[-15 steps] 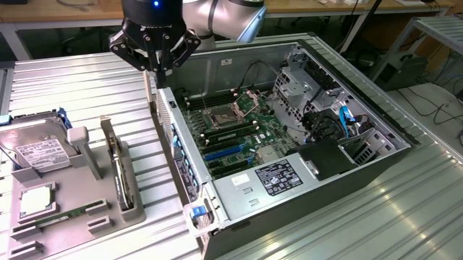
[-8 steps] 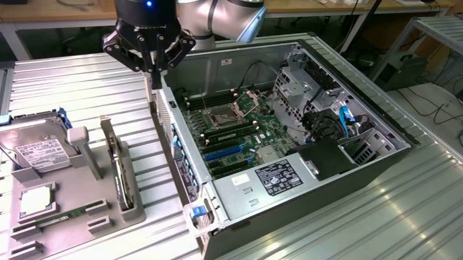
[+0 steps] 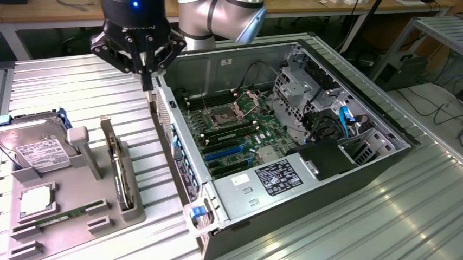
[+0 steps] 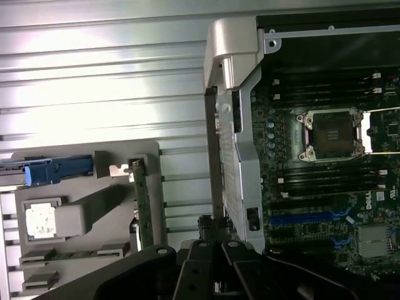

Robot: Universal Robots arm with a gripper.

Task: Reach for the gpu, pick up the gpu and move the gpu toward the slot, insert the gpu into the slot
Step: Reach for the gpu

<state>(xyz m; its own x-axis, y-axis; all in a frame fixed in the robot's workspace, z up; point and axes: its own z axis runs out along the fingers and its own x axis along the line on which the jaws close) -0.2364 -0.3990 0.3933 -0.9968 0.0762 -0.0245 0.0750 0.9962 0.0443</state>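
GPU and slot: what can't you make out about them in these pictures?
- gpu: exterior view, edge-on; lower part hidden by its grey stand.
- slot: exterior view, groove too small to see.
- hard drive label: exterior view, print too small to read.

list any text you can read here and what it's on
"DELL", probably, sideways in white on the green motherboard.
Too blurred to read: the white label on the boxy silver hard drive.
Too small to read: the black sticker on the grey metal plate beside the motherboard.
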